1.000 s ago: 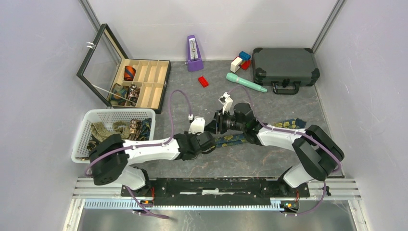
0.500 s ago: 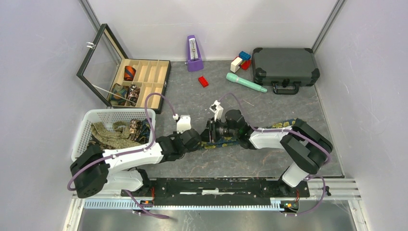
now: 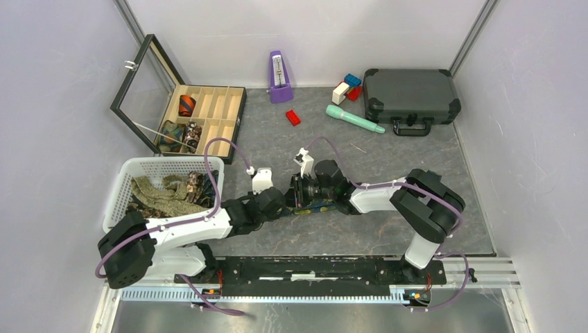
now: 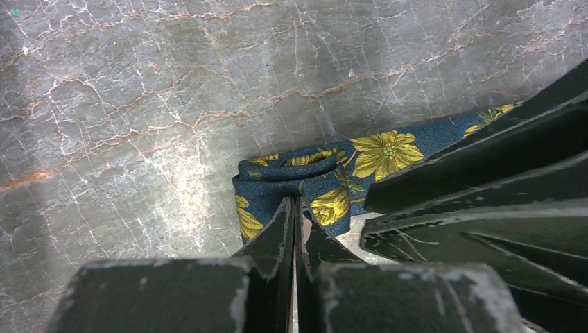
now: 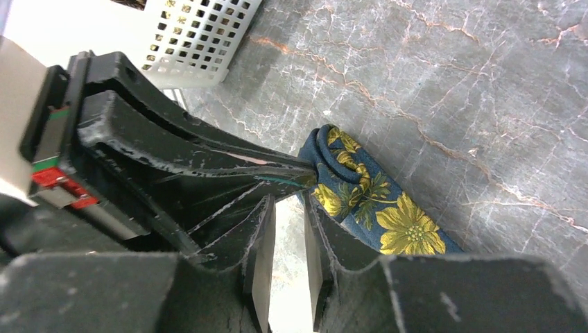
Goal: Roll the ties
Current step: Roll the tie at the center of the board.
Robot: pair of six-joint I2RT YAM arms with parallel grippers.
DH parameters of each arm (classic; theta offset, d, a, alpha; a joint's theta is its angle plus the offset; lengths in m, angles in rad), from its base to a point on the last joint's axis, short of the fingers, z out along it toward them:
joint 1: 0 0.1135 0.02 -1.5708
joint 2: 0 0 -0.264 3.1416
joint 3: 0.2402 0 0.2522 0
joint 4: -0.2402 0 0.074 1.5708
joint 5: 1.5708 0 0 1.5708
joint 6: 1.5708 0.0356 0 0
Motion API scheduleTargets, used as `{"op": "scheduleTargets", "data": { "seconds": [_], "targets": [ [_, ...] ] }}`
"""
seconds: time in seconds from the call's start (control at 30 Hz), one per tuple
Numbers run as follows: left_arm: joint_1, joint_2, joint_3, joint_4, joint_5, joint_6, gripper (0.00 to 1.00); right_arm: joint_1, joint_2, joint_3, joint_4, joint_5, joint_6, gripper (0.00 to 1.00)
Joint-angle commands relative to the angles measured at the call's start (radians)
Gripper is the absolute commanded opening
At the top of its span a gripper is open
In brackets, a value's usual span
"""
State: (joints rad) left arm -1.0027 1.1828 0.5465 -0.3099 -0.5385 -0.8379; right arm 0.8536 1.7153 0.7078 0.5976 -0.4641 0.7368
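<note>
On the grey marbled table (image 4: 173, 83), the folded end of the navy, yellow-flowered fabric tie (image 4: 305, 182) is touched by the left gripper (image 4: 292, 202) (fingers together); the right gripper (image 5: 290, 202) is held slightly apart beside its edge.

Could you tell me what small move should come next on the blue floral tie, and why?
Probably close the right gripper on the fold, so the left can let go: the left's shut tips sit at the folded end of the blue floral tie, barely one turn; the rest lies flat.
</note>
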Motion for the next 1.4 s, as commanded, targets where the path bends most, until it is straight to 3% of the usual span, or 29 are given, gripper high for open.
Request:
{"op": "scheduleTargets", "data": {
  "seconds": [0.0,0.23,0.5,0.57,0.67,0.83,0.9,1.1,1.37],
  "targets": [
    [0.008,-0.019,-0.004,0.040,0.006,-0.030,0.02,0.015,0.034,0.047,0.033,0.021,-0.001,0.27],
    [0.010,-0.014,0.000,0.042,0.009,-0.029,0.02,0.024,0.089,0.039,0.070,0.025,0.011,0.21],
    [0.013,-0.034,0.004,0.035,0.019,-0.026,0.05,0.026,0.132,0.041,0.054,0.047,-0.025,0.20],
    [0.012,-0.051,0.028,0.007,0.033,-0.020,0.16,0.024,0.140,0.042,0.044,0.055,-0.036,0.20],
    [0.012,-0.086,0.068,-0.051,0.050,-0.010,0.24,0.022,0.147,0.046,0.029,0.066,-0.053,0.20],
    [0.012,-0.147,0.092,-0.140,0.009,0.014,0.66,0.021,0.152,0.058,0.020,0.069,-0.060,0.20],
    [0.018,-0.177,0.070,-0.150,-0.007,0.024,0.78,0.021,0.154,0.064,0.016,0.069,-0.063,0.20],
    [0.105,-0.226,-0.008,-0.105,0.083,0.059,0.81,0.019,0.166,0.071,0.014,0.064,-0.070,0.20],
    [0.308,-0.301,-0.151,0.111,0.385,0.078,0.69,0.015,0.171,0.072,0.008,0.069,-0.080,0.20]
  ]
}}
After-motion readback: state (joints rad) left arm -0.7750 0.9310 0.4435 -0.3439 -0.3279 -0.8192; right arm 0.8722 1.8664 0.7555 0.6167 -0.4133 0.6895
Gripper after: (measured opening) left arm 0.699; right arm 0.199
